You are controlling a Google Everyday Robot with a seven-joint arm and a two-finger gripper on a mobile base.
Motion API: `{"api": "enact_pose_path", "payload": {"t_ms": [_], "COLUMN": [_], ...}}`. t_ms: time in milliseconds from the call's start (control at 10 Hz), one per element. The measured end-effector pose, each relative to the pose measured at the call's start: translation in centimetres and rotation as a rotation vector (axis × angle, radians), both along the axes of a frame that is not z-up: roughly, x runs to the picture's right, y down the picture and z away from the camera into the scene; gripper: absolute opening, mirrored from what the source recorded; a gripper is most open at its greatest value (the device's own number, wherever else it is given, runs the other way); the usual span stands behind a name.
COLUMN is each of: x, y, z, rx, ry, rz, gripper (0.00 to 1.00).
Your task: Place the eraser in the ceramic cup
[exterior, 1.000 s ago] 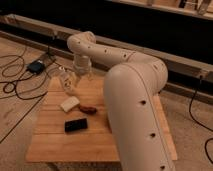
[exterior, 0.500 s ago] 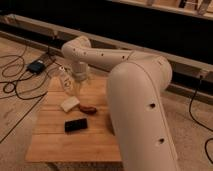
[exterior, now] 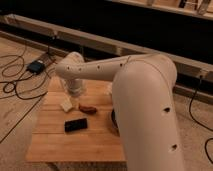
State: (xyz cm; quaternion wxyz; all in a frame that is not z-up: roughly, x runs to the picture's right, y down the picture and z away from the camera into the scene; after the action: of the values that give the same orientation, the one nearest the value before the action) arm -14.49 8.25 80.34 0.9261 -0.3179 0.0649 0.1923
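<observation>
**Eraser lies flat on the table, gripper poised above the far left**

You have the eraser (exterior: 75, 124) lying flat on the wooden table (exterior: 75, 148), left of centre and towards the near side. Nothing touches it. Just behind it, towards the far side, sits a cream-white block (exterior: 66, 105), and to the right of that block a small reddish-brown item (exterior: 88, 108). All three lie near one another but apart.

Your gripper (exterior: 76, 91) hangs at the end of the white arm (exterior: 145, 105) over the far left part of the table, above and a little behind the cream-white block, well clear of the eraser. You cannot tell from this view whether it is open or closed, and nothing can be seen in it.

The arm's big near link fills the right of your view and hides most of that side of the table. A dark bowl (exterior: 114, 119) shows only as a sliver at its edge. Further back, a small white shape against the arm looks like the ceramic cup (exterior: 109, 90), though it is mostly covered.

On the floor to the left you see loose cables (exterior: 12, 85) and a small dark box (exterior: 36, 66).
</observation>
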Motion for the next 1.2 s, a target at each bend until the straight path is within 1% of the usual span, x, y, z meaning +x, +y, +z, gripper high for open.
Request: {"api": "enact_pose_path", "payload": {"t_ms": [300, 500, 700, 900, 1200], "x": [-1.4, -2.6, -3.2, -3.7, -3.8], "y": [3.4, 5.4, 6.4, 7.8, 9.7], "z": [-0.1, 0.0, 0.2, 0.4, 0.8], "rx": [-0.009, -0.023, -0.034, -0.051, -0.074], "ry": [-0.050, -0.079, -0.103, -0.131, -0.146], "rz": [-0.059, -0.097, -0.134, -0.196, -0.264], "gripper": [0.65, 0.65, 0.65, 0.65, 0.65]}}
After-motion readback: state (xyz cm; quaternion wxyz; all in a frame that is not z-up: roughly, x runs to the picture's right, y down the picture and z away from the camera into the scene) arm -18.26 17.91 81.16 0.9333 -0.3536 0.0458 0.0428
